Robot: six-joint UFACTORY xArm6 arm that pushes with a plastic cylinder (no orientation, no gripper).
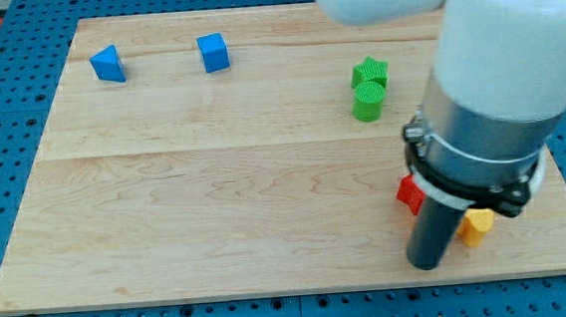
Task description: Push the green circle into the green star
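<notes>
The green circle (367, 102) sits at the view's upper right of the wooden board (216, 203), touching the green star (370, 71) just above it. My tip (428, 264) rests on the board near the view's bottom right, well below both green blocks. It stands between a red block (409, 195) to its upper left and a yellow block (476, 226) to its right; the rod and arm partly hide both.
A blue triangle-like block (109, 64) and a blue cube (214, 52) sit at the view's upper left. The arm's large white and grey body (498, 83) covers the board's right side. A blue pegboard (1, 118) surrounds the board.
</notes>
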